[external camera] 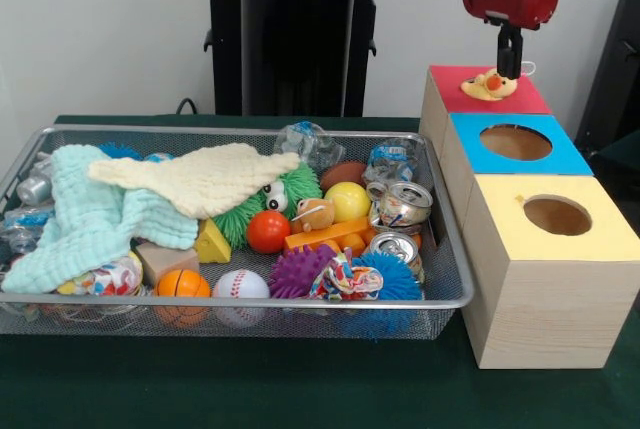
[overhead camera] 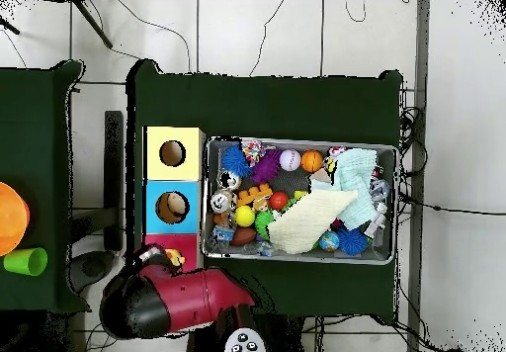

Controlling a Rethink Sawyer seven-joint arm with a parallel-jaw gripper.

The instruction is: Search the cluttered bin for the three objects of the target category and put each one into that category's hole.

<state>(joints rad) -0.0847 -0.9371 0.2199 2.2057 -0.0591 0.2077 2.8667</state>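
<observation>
The small yellow and orange toy (external camera: 489,85) is seen directly under the gripper (external camera: 509,71), its top close to the narrow fingers, resting on the red box (external camera: 520,99), whose hole is hidden.

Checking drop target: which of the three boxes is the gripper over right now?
The red-topped box, the farthest of the row in the front view. The gripper hangs above it and a small yellow toy; the blue and yellow tops are uncovered.

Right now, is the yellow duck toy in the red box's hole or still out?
Out. The duck toy lies on top of the red box, just under the gripper; it hides any hole there.
</observation>
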